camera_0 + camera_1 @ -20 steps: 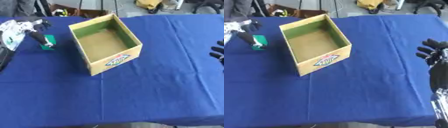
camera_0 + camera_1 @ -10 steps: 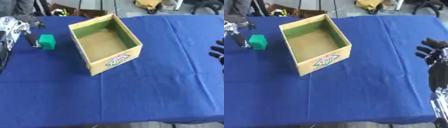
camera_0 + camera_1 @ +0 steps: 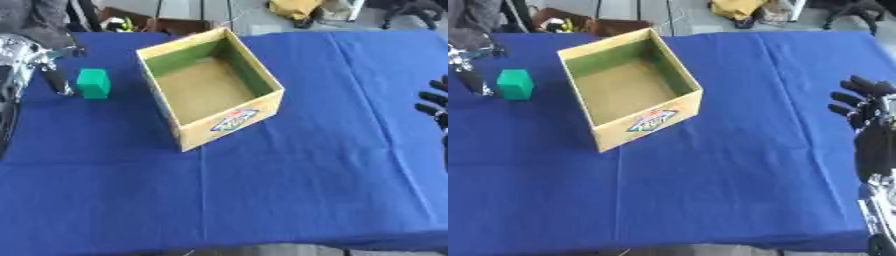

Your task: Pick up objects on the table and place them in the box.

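A small green block [image 3: 93, 83] stands on the blue table [image 3: 262, 190], left of the open cardboard box [image 3: 229, 121]. The box is yellow-brown with a green inner lining and a label on its front wall, and its inside shows nothing. My left hand [image 3: 33, 59], silver and black, sits at the left edge just left of the block. It is open, with one dark finger [image 3: 59, 82] pointing down beside the block, a narrow gap between them. My right hand [image 3: 866, 102] rests open at the right edge, fingers pointing left, far from the box.
The blue cloth runs to the table's front edge near the bottom of the views. Beyond the far edge lie floor clutter, a brown carton [image 3: 614, 26] and yellow fabric [image 3: 737, 7]. A dark-clothed figure [image 3: 44, 17] shows at the upper left.
My left hand was over the green block and has drawn back to the left, leaving the block standing on the table. The right hand has not moved.
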`<state>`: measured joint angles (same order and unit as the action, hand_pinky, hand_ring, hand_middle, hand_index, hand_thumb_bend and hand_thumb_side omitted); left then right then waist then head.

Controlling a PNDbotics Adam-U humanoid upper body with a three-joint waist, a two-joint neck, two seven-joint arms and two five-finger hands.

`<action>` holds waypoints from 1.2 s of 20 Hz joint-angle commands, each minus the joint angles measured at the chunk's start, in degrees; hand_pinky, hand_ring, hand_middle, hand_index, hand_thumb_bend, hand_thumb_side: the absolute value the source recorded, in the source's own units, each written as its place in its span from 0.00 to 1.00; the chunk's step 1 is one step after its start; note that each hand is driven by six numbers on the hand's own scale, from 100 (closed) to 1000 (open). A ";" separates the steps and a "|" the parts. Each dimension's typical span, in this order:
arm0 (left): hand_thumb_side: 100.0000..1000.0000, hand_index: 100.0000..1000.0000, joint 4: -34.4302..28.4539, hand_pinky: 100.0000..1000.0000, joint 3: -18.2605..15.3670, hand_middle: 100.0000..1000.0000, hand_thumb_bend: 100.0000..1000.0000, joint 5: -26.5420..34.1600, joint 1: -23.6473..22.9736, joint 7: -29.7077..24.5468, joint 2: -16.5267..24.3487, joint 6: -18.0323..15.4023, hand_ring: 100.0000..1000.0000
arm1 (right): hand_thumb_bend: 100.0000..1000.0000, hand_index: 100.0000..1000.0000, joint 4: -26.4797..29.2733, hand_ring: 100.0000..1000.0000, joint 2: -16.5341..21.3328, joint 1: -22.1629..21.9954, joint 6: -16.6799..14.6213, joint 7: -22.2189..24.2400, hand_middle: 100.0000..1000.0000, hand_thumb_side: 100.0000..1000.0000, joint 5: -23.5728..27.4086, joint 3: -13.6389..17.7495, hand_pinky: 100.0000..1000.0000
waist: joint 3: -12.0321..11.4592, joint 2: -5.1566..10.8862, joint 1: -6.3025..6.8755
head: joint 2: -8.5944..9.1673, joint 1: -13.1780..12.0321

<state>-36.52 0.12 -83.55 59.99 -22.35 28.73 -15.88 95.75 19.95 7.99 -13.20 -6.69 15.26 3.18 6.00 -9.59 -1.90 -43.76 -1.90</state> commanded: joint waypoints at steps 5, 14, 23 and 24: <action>0.11 0.85 -0.23 0.77 -0.39 0.71 0.76 5.60 1.30 -1.70 0.27 0.40 0.77 | 0.00 0.81 1.42 0.73 1.02 0.26 -0.17 0.00 0.74 0.96 0.37 0.53 0.72 | 0.22 0.69 -0.06 | 0.12 -0.02; 0.09 0.78 -0.19 0.73 -0.13 0.62 0.71 7.80 0.47 -2.10 -0.15 0.68 0.71 | 0.00 0.81 1.45 0.73 0.85 0.23 -0.15 -0.01 0.74 0.97 0.34 0.58 0.72 | 0.45 0.49 -0.04 | 0.09 0.02; 0.05 0.52 0.19 0.63 -0.08 0.38 0.60 9.31 -0.11 -1.27 -0.75 0.53 0.48 | 0.00 0.81 1.48 0.73 0.75 0.14 -0.13 -0.02 0.74 0.97 0.33 0.62 0.72 | 0.46 0.46 -0.14 | 0.03 0.07; 0.04 0.49 0.04 0.62 -0.14 0.35 0.58 9.65 -0.12 -0.88 -0.78 0.58 0.45 | 0.00 0.81 1.48 0.73 0.74 0.13 -0.13 -0.02 0.74 0.97 0.33 0.63 0.72 | 0.42 0.47 -0.16 | 0.02 0.07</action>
<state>-35.85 0.13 -74.37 59.02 -23.70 27.28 -15.31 95.76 19.91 7.76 -13.21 -6.70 15.27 3.20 6.37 -9.90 -2.03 -43.75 -1.87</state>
